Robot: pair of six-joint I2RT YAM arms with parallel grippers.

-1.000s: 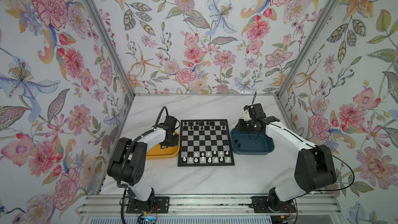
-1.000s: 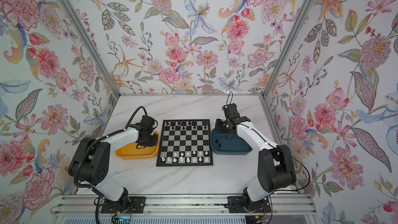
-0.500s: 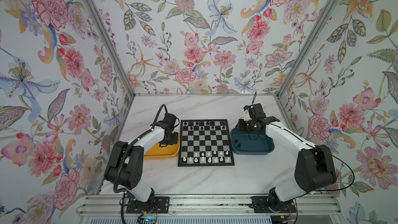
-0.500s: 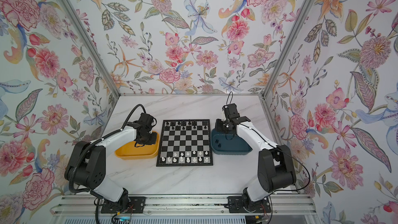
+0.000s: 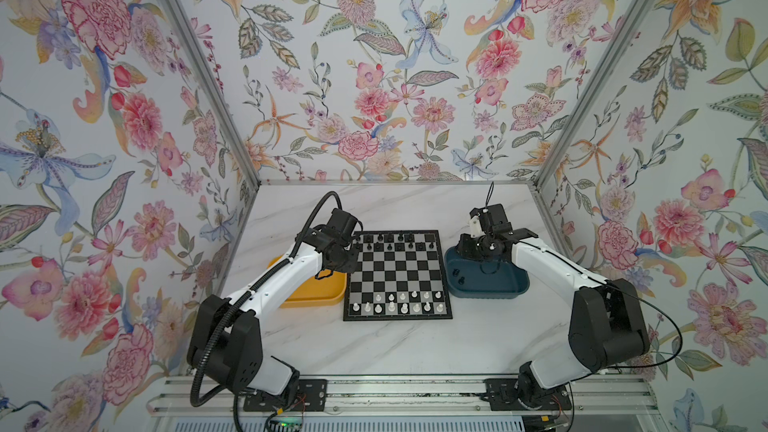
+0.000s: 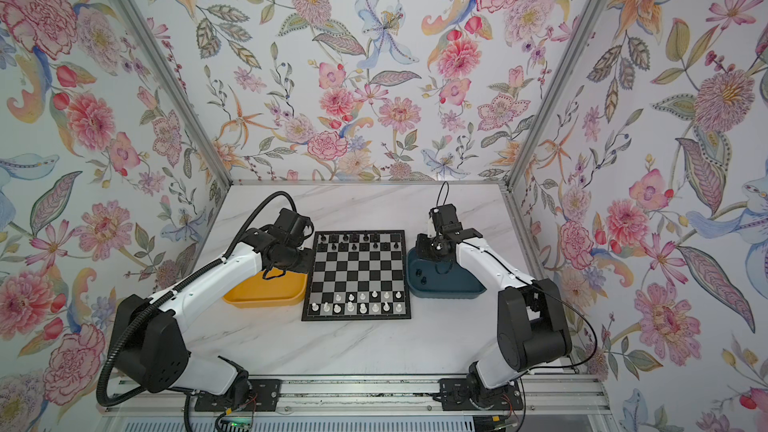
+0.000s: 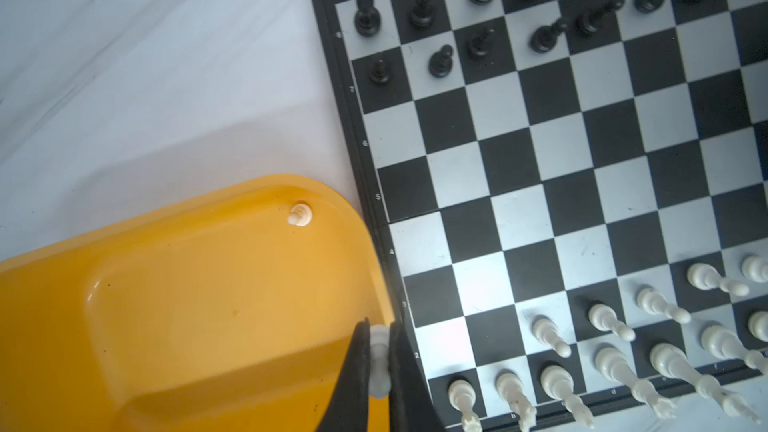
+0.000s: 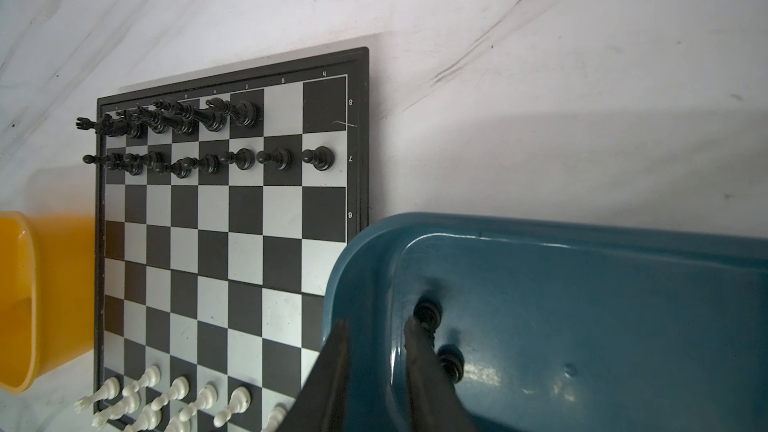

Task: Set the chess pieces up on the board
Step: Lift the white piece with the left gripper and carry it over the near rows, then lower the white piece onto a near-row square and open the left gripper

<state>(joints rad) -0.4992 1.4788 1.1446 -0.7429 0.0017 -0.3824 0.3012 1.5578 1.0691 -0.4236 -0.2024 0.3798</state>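
The board lies mid-table between two trays. Black chess pieces fill its far rows and white chess pieces its near rows. My left gripper is shut on a small white piece, above the yellow tray's rim right beside the board's left border. In both top views it sits under the wrist. My right gripper is open and empty over the dark blue tray's wall, one finger beside two black pieces.
One white piece lies in the yellow tray's far corner. The blue tray touches the board's right side. Flowered walls close in the marble table on three sides. Bare marble shows behind and in front of the board.
My left gripper has risen from the yellow tray and shifted right toward the board with the white piece in it. The right arm has stayed still.
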